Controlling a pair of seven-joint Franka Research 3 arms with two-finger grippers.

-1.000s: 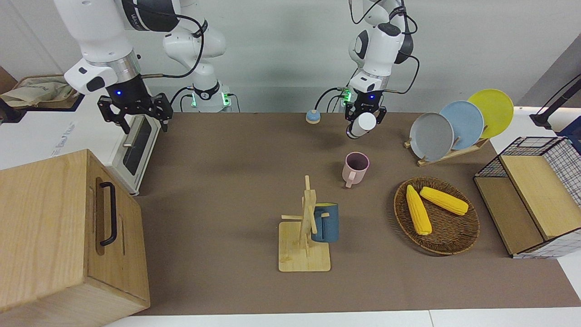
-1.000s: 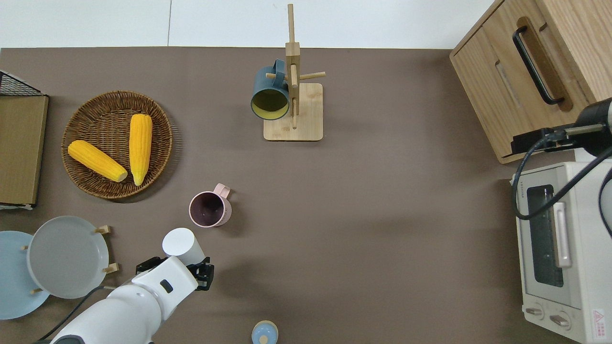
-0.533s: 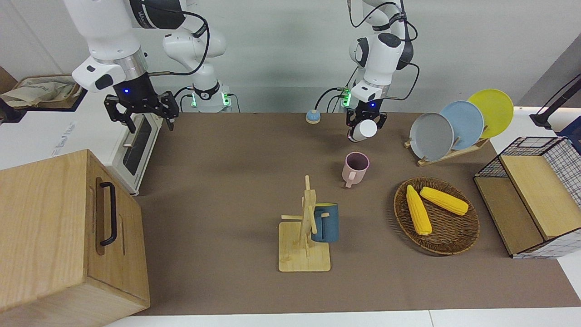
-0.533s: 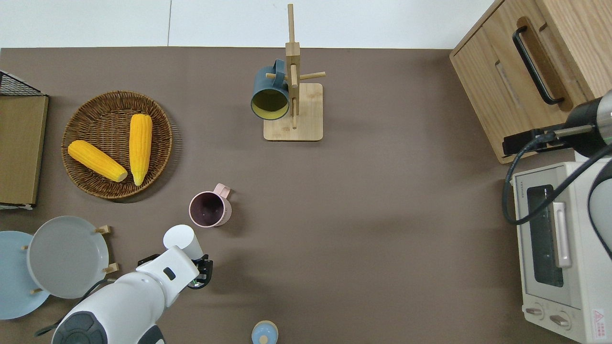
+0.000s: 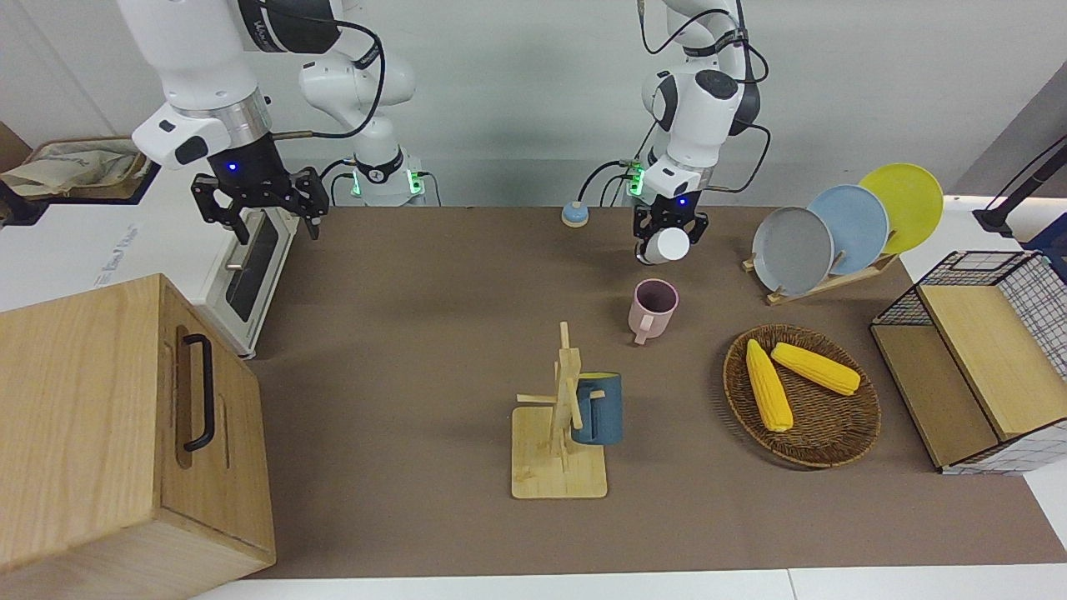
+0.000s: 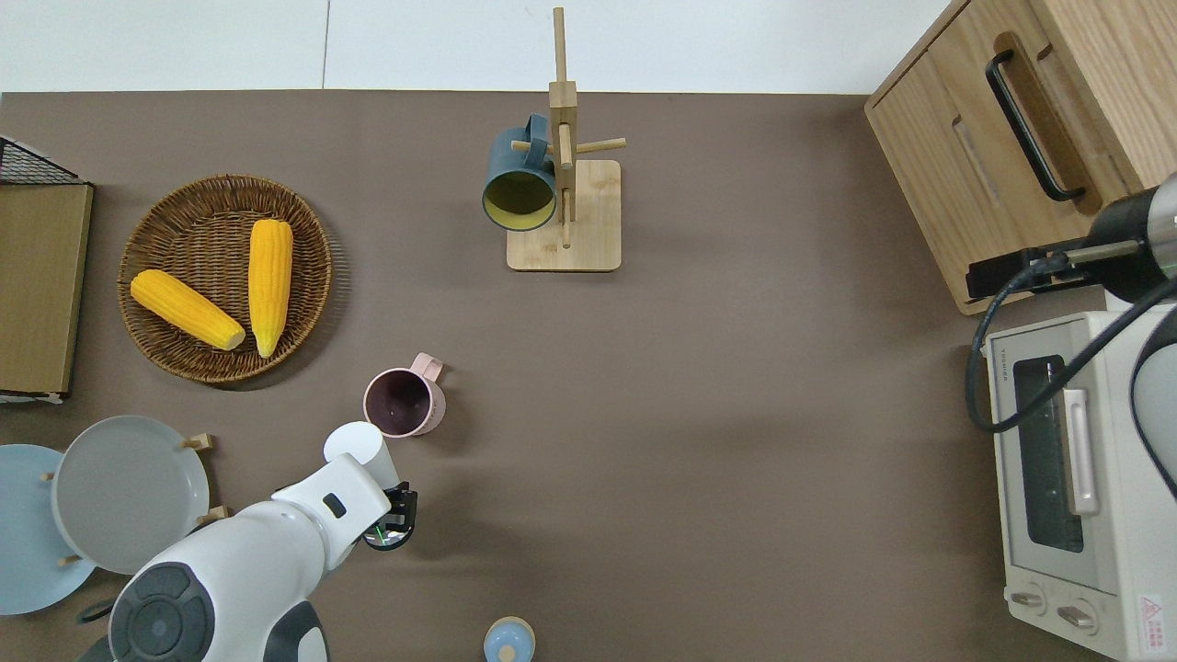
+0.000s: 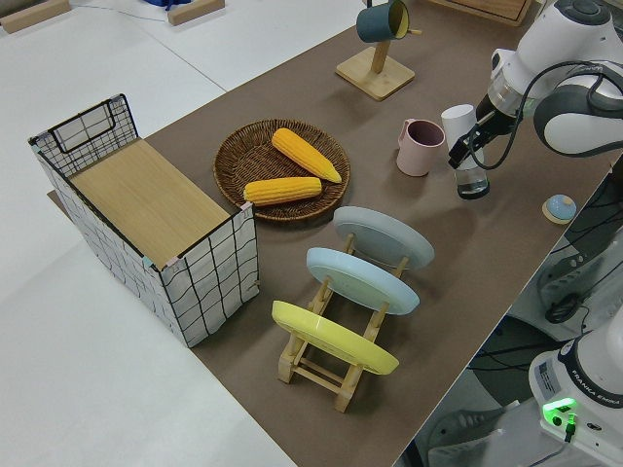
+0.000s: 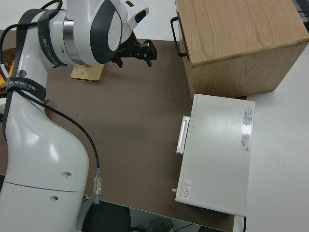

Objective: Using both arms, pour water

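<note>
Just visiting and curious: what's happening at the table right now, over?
Left gripper shut on white and clear container, tilted beside pink mug. Right gripper open, empty. Nothing between container and mug.

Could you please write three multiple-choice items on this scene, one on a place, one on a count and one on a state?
1. Where does the blue mug sit?
A. in the wicker basket
B. hung on the wooden mug tree
C. on the plate rack

2. How many corn cobs lie in the wicker basket?
A. one
B. two
C. four

3. What is the left gripper doing?
A. holding a white and clear container tilted toward the pink mug
B. hanging open with nothing in it
C. gripping the toaster oven's handle

Answers:
1 B: the overhead view shows the mug on a peg of the tree.
2 B: two yellow cobs lie side by side in the basket.
3 A: the front and left side views show the container clamped and tipped, close beside the mug.
</note>
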